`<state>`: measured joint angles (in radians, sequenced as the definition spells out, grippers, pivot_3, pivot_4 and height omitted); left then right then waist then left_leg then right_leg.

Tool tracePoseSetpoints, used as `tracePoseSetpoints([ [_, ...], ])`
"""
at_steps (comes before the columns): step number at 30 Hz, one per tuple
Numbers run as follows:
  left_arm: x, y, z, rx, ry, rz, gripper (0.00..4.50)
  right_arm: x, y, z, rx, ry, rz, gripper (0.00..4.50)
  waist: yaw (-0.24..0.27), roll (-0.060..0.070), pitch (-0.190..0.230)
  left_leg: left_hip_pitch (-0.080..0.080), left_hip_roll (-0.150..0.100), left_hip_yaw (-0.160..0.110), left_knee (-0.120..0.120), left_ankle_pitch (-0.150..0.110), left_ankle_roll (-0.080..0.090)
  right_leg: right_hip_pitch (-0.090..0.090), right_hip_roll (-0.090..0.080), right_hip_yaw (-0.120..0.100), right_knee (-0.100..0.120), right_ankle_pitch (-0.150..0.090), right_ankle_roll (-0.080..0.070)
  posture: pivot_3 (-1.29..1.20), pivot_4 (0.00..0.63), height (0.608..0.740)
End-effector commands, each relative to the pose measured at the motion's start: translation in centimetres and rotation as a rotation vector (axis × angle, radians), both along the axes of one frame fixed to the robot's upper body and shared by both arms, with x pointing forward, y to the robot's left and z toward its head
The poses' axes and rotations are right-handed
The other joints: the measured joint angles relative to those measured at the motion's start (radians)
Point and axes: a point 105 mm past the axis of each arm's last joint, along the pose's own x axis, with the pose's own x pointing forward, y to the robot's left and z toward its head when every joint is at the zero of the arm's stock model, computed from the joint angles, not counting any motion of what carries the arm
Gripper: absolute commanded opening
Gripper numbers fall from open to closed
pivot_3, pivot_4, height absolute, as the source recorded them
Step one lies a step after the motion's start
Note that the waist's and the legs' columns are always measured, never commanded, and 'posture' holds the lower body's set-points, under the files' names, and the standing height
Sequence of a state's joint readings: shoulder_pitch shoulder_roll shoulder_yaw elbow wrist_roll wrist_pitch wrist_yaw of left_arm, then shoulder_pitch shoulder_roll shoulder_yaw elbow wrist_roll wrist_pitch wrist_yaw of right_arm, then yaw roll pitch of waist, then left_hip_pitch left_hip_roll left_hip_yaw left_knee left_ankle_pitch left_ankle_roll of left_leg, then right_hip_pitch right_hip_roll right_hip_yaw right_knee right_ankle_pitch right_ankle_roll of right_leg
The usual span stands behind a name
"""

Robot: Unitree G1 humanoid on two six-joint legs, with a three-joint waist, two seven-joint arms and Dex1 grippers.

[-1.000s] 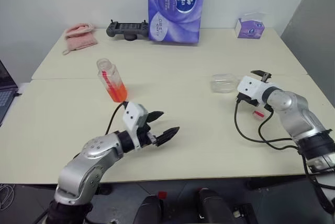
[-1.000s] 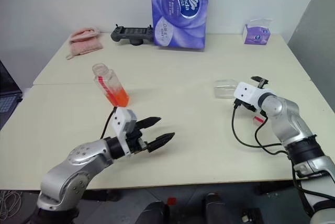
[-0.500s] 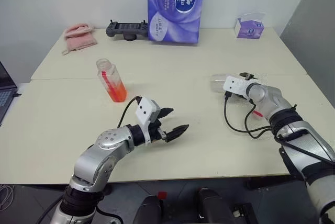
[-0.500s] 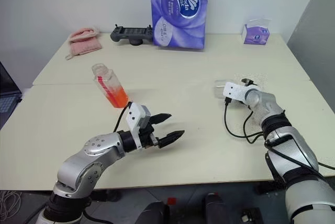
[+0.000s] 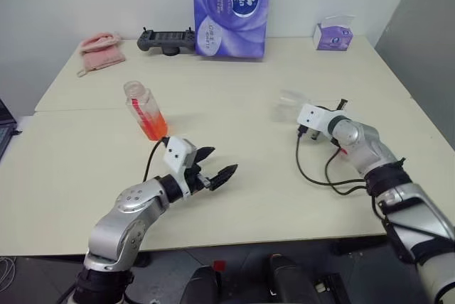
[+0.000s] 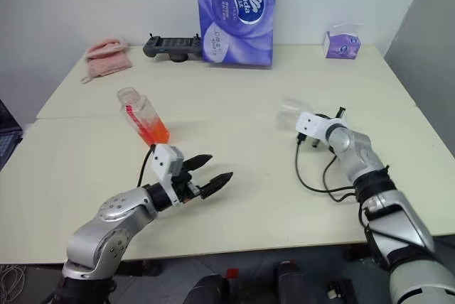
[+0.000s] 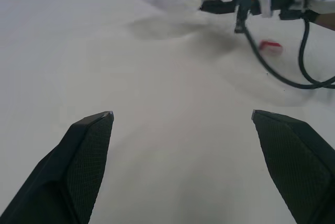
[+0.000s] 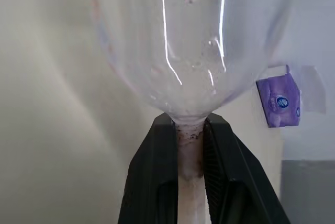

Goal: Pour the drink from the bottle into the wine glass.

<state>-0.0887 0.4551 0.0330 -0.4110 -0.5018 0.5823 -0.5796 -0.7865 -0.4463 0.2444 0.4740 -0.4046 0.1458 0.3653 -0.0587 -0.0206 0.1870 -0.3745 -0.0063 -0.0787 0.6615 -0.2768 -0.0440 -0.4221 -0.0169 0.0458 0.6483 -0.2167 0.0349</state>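
Right claw clamps wine glass stem, pointing left

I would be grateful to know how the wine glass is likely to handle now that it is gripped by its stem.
The wine glass looks thin and probably fragile. The right gripper pinches only its narrow stem, so the broad empty bowl may swing or slip.

The bottle, clear plastic and uncapped, stands upright on the table, its lower part holding the orange-red drink. Its small red cap lies well apart on the tabletop. The clear wine glass, empty, lies tipped sideways, bowl off the table, stem clamped between black fingers.
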Motion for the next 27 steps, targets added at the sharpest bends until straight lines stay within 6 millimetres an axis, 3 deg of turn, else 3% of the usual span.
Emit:
tracePoseSetpoints([
  [1, -0.8, 1.4, 1.6, -0.012, -0.069, 0.035, 4.50, -1.6, 4.2, 5.9, 0.477, -0.106, 0.083, 0.32, 0.001, 0.000, 0.000, 0.000, 0.000, 0.000, 0.000, 0.000, 0.000, 0.000, 0.000, 0.000, 0.000, 0.000, 0.000, 0.00, 0.150, 0.740],
  [3, -1.5, 2.1, 1.8, -0.010, -0.070, 0.045, 4.50, -2.8, 6.6, 6.5, 0.737, -0.091, 0.160, 0.32, -0.002, 0.001, 0.000, 0.000, 0.001, -0.001, -0.001, 0.000, 0.000, 0.000, 0.001, 0.000, 0.000, 0.000, 0.000, 0.00, 0.150, 0.740],
  [5, -1.8, 2.5, 1.8, 0.009, -0.071, 0.053, 4.50, -3.5, 8.1, 5.8, 0.915, -0.031, 0.205, 0.32, 0.004, 0.001, 0.000, 0.000, 0.001, -0.003, -0.001, 0.000, 0.000, -0.001, 0.001, -0.002, 0.001, 0.000, 0.000, 0.00, 0.150, 0.740],
  [8, -1.8, 3.2, 2.0, 0.015, -0.076, 0.086, 4.50, -4.1, 9.6, 4.3, 1.025, 0.032, 0.233, 0.32, 0.029, 0.001, 0.000, -0.001, 0.001, -0.004, 0.000, 0.000, 0.000, 0.001, -0.001, -0.004, 0.000, 0.000, 0.000, 0.00, 0.150, 0.740],
  [14, -2.0, 3.8, 2.0, 0.015, -0.069, 0.124, 4.50, -5.3, 12.5, 0.0, 0.960, 0.099, 0.264, 0.32, 0.028, 0.001, 0.000, -0.002, -0.001, -0.001, 0.001, 0.000, 0.000, 0.001, -0.004, -0.001, -0.003, 0.000, 0.000, 0.00, 0.150, 0.740],
  [18, -1.9, 3.9, 1.9, 0.015, -0.069, 0.142, 4.50, -5.2, 13.2, -2.5, 0.949, 0.147, 0.226, 0.32, 0.023, 0.001, 0.000, 0.000, 0.000, -0.001, -0.001, 0.000, 0.000, 0.000, 0.000, -0.002, -0.001, 0.000, 0.000, 0.00, 0.150, 0.740],
  [27, -1.6, 4.2, 1.8, 0.021, -0.070, 0.172, 4.50, -7.0, 12.1, -6.4, 0.912, 0.247, 0.247, 0.32, 0.017, 0.000, -0.002, 0.005, 0.001, -0.001, -0.002, 0.000, 0.000, 0.004, 0.002, -0.001, -0.001, -0.001, -0.001, 0.00, 0.150, 0.740],
])
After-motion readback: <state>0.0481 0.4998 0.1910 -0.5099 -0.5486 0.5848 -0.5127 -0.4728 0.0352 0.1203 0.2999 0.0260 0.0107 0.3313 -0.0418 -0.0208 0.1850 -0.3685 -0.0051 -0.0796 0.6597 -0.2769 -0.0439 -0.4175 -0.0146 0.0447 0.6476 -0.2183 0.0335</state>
